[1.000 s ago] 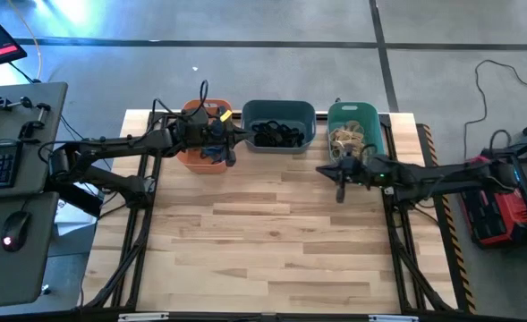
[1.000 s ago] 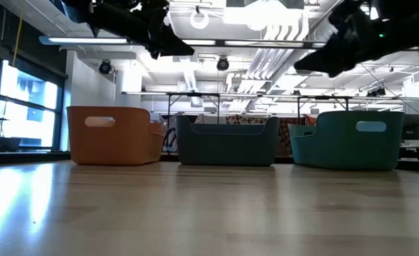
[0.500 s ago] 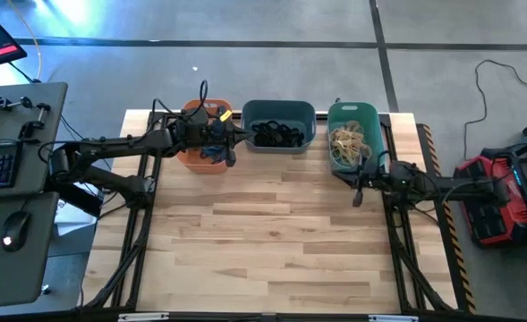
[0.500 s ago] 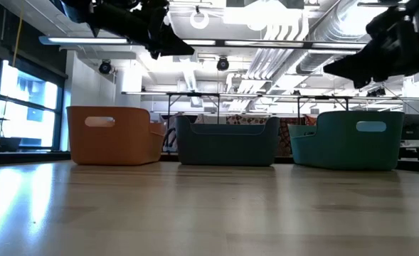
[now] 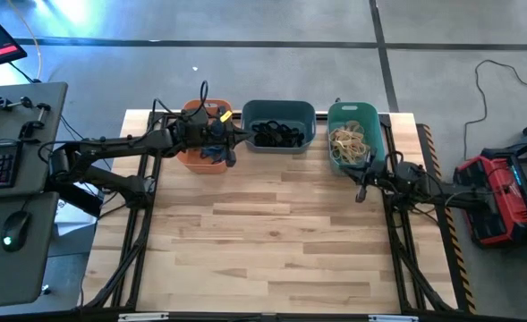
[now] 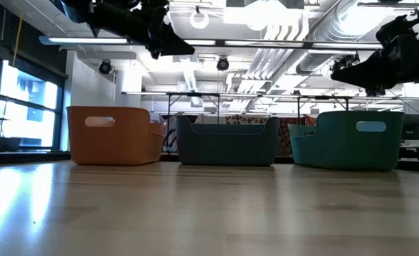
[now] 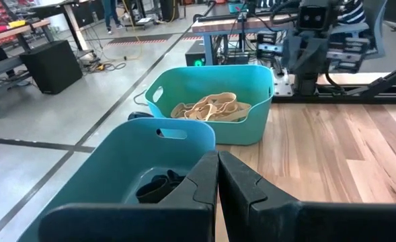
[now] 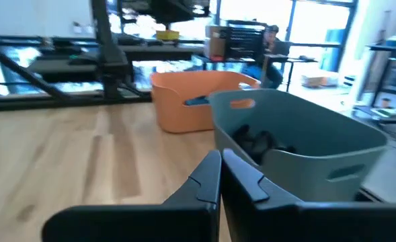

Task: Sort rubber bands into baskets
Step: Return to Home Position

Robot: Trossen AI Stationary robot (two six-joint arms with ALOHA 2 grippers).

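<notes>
Three baskets stand in a row at the table's far edge: orange (image 5: 199,148) with blue bands, slate blue-grey (image 5: 278,126) with dark bands (image 5: 276,135), teal (image 5: 353,134) with tan bands (image 5: 346,140). My left gripper (image 5: 233,136) is shut and empty above the gap between the orange and slate baskets. My right gripper (image 5: 362,190) is shut and empty above the table, at the teal basket's near left corner. The shut fingers show in the left wrist view (image 7: 218,176) and the right wrist view (image 8: 220,173).
The wooden table (image 5: 272,241) stretches bare in front of the baskets. A desk with keyboard and mouse (image 5: 12,170) stands left of the table. A red device (image 5: 491,201) sits on the floor to the right. A person (image 8: 273,39) sits far off in the room.
My right gripper has drawn back toward the table's right edge, from just left of the teal basket's near left corner to that corner. My left arm has kept still.
</notes>
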